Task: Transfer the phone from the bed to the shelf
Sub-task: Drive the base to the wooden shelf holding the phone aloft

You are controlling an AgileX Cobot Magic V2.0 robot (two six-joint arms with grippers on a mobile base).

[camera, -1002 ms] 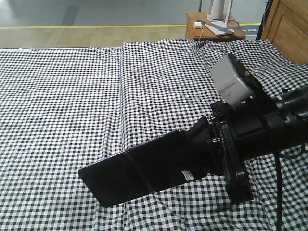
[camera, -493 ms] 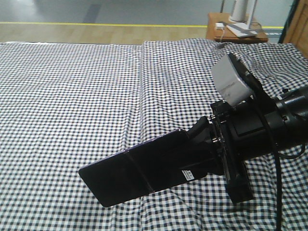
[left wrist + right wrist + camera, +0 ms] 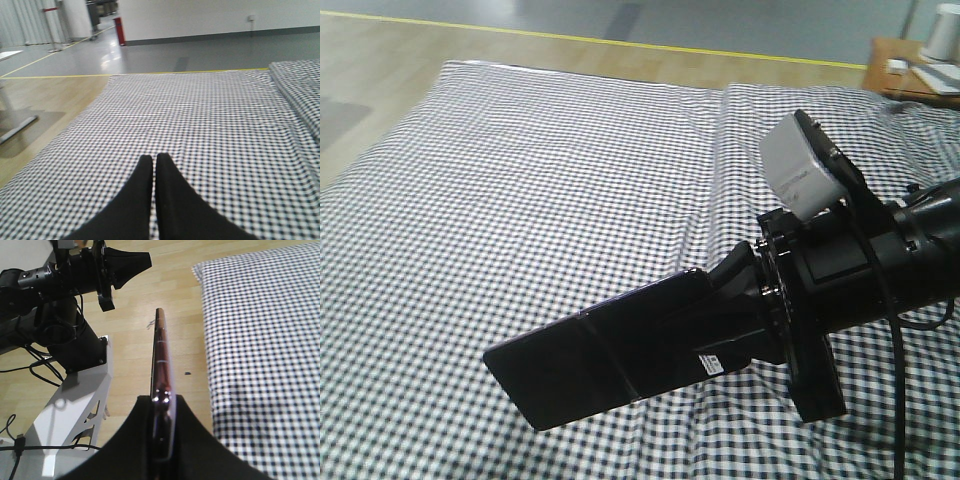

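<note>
The phone (image 3: 605,360) is held clamped in the right gripper (image 3: 162,401), over the floor beside the bed (image 3: 520,200). The left gripper (image 3: 154,162) is pressed closed on nothing. No shelf is seen, so a firm grip and a level phone are advised for the carry.

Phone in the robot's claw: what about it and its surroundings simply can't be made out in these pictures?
- Thin glossy black phone: the print on its small white sticker is too small to read in the front view.
- Right wrist view: the phone is edge-on, so neither face shows, and the black right gripper covers its near end.
- Light wooden shelf: in no view.
- Small brown nightstand: cut off by the front view's top-right corner.
</note>
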